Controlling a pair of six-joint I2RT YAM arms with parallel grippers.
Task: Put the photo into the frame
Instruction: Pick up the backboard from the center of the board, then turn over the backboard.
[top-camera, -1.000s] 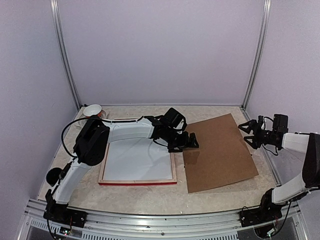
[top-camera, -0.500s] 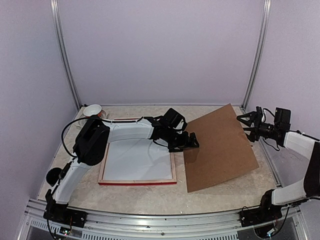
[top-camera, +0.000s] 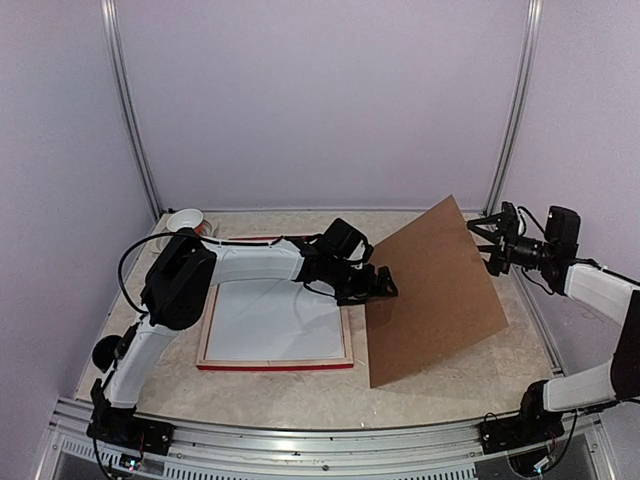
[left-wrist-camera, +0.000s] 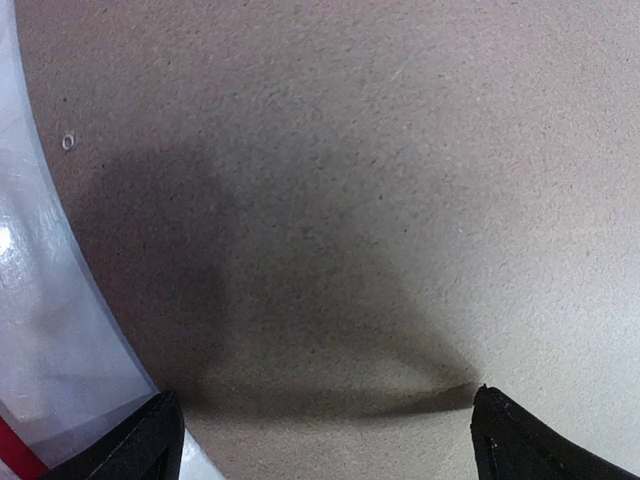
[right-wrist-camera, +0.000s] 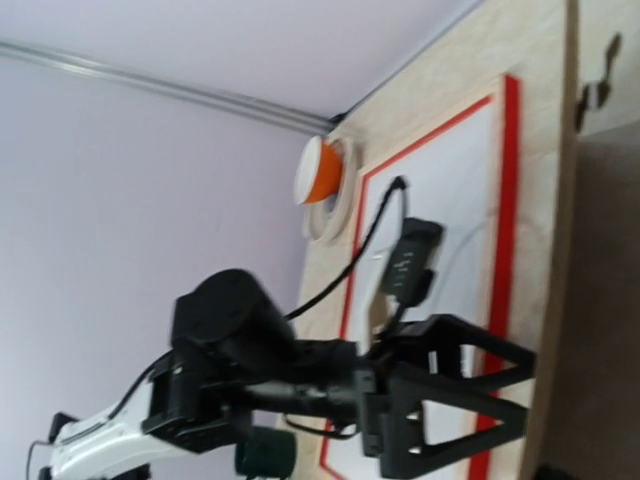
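The photo (top-camera: 270, 320) lies white-side-up inside the frame (top-camera: 275, 366) at the tabletop's (top-camera: 300, 398) left, just left of the empty, wide-open left end effector (top-camera: 378, 284), while the equally spread right end effector (top-camera: 488, 245) props the backing board (top-camera: 435, 300) tilted.

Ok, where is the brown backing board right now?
In the top view the brown backing board stands tilted right of centre, its far right side raised beside the right fingers, its left edge next to the frame and the left fingers.
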